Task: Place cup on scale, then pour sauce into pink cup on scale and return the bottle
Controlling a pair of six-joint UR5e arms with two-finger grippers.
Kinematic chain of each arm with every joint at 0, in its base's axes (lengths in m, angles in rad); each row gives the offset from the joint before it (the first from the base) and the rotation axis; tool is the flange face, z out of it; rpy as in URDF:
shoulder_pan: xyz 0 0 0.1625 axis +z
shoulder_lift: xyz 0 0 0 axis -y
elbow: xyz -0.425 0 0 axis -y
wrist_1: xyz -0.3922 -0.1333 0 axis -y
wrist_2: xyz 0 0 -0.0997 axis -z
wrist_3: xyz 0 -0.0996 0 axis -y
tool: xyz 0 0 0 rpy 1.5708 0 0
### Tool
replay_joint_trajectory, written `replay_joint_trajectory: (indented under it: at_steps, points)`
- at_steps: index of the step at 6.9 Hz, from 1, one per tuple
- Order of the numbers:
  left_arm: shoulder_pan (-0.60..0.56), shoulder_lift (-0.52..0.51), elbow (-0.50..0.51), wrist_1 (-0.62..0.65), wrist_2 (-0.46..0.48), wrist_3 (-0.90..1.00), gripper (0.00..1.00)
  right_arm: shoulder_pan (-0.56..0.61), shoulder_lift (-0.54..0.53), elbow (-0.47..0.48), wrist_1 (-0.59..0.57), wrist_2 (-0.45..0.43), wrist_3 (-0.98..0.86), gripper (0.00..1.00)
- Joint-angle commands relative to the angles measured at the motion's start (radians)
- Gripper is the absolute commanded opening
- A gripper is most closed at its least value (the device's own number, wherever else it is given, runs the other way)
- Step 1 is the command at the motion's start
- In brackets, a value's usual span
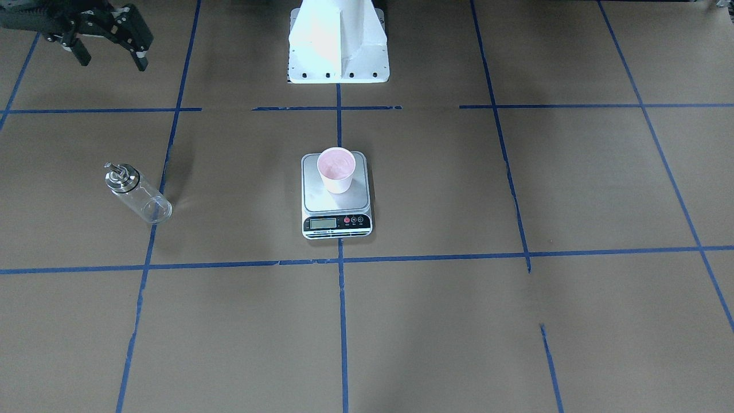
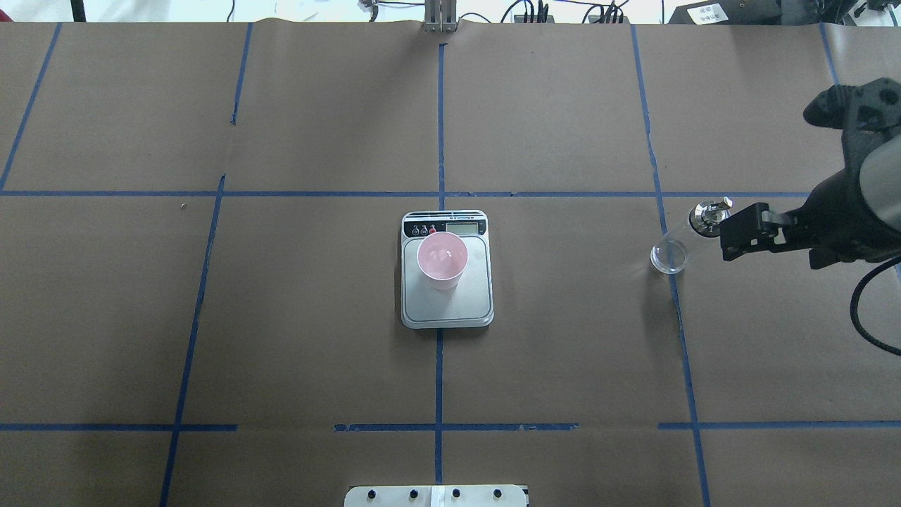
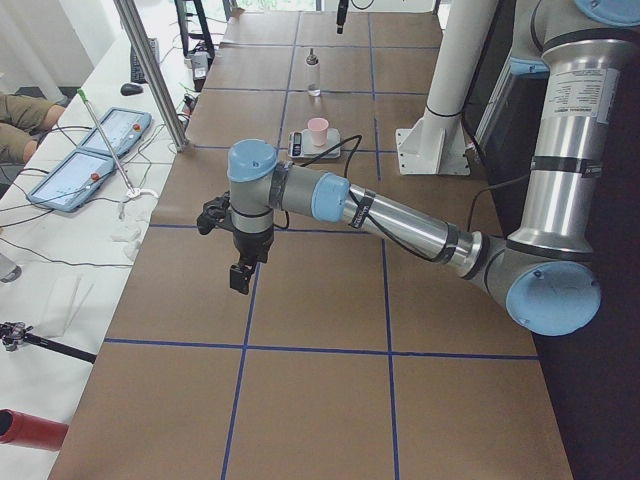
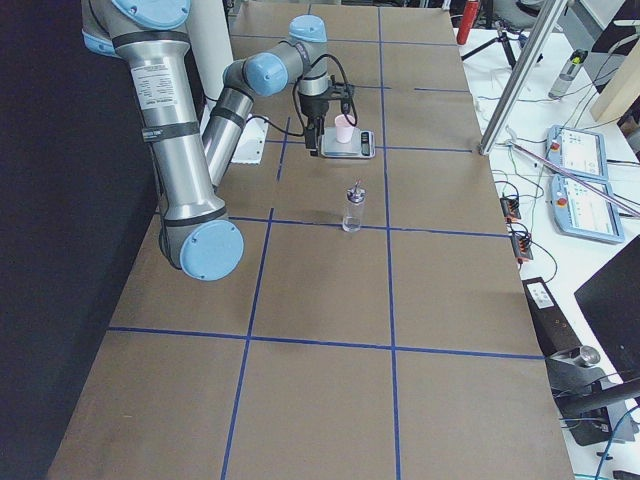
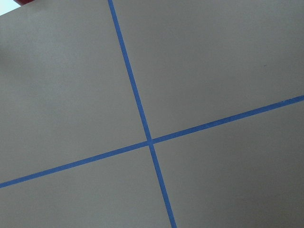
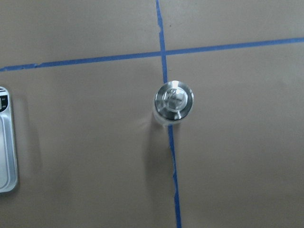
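The pink cup [image 1: 336, 169] stands upright on the scale's [image 1: 336, 221] steel plate at the table's middle; both also show in the overhead view, the cup [image 2: 442, 260] on the scale [image 2: 447, 310]. The clear glass bottle [image 1: 137, 192] with its silver cap stands upright on the table to the robot's right, on a blue tape line [image 2: 679, 246]. My right gripper [image 1: 113, 62] is open and empty, high above the bottle [image 6: 174, 100], whose cap sits mid-frame in the right wrist view. My left gripper [image 3: 240, 280] hangs over bare table far from the scale; it is open.
The table is covered in brown paper with a blue tape grid. The robot's white base [image 1: 338, 43] stands behind the scale. The scale's edge [image 6: 7, 142] shows at the left of the right wrist view. The left wrist view shows only a tape crossing [image 5: 150, 141].
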Motion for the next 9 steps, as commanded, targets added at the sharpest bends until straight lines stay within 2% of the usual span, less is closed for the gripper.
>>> replay_joint_trajectory:
  at_steps: [1,3,4,5,6,7,9]
  points:
    - [0.000,0.001,-0.014,0.000,-0.002,0.000,1.00,0.263,-0.002,-0.186,-0.002,0.124,-0.404,1.00]
    - [0.000,0.004,-0.008,0.002,-0.006,0.001,1.00,0.445,-0.002,-0.388,0.001,0.190,-0.769,1.00]
    - [0.000,0.009,-0.001,0.003,-0.009,0.006,1.00,0.512,-0.030,-0.480,0.063,0.228,-0.894,1.00]
    - [0.000,0.017,0.002,0.002,-0.011,0.010,1.00,0.563,-0.082,-0.600,0.226,0.306,-0.970,1.00]
    - [0.000,0.021,0.016,0.006,-0.011,0.015,1.00,0.589,-0.132,-0.718,0.401,0.327,-0.975,1.00]
    - [0.000,0.024,0.044,0.009,-0.012,0.020,1.00,0.605,-0.141,-0.815,0.518,0.328,-0.975,1.00]
    - [-0.003,0.066,0.062,0.005,-0.014,0.056,1.00,0.605,-0.178,-0.857,0.573,0.306,-0.975,1.00]
